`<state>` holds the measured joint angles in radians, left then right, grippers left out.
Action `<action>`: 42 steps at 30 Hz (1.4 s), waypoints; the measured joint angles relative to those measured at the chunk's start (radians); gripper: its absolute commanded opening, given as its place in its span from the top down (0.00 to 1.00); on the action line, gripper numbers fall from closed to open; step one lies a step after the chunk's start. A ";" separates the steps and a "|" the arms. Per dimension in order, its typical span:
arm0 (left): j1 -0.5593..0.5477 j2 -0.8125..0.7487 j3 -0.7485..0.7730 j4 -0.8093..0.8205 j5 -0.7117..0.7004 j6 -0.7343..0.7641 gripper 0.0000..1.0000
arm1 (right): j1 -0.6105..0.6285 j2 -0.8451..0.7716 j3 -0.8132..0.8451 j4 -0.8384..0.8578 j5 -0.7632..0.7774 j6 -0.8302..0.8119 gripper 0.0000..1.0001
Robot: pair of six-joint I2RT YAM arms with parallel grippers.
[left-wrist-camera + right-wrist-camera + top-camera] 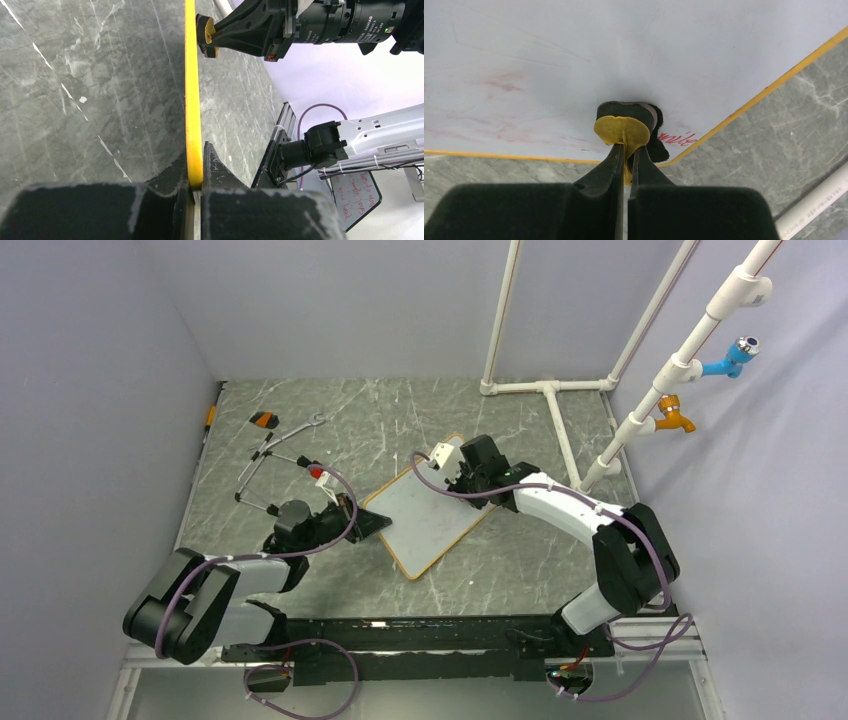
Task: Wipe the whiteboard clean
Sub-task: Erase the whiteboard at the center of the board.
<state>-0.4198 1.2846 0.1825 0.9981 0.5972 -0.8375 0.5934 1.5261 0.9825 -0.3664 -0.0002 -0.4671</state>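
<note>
Above the grey marbled table (pixel 400 410) the whiteboard (pixel 430 525) is held up near the middle, turned diagonally: its long axis runs from the near left to the far right, with one corner pointing toward the arm bases. The left gripper (pixel 196 167) is clamped on the board's yellow frame at the left edge. The right gripper (pixel 625 150) pinches a small yellow-and-black eraser (pixel 621 127), pressed to the surface near the right corner (beside a scrap of red writing (pixel 676 137)).
</note>
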 measured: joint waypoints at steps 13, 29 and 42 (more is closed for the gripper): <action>0.000 -0.027 0.000 -0.041 0.001 0.005 1.00 | 0.024 0.053 0.034 -0.179 -0.066 -0.174 1.00; 0.001 -0.029 0.000 -0.038 -0.003 0.010 1.00 | -0.021 0.086 0.132 -0.171 0.001 -0.034 1.00; 0.001 -0.063 0.000 -0.085 -0.012 0.005 1.00 | -0.044 0.112 0.098 -0.134 0.067 -0.106 1.00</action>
<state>-0.4191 1.2217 0.1829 0.9134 0.5854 -0.8326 0.5495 1.6379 1.0805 -0.4999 0.0666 -0.5735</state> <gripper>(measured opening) 0.066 0.040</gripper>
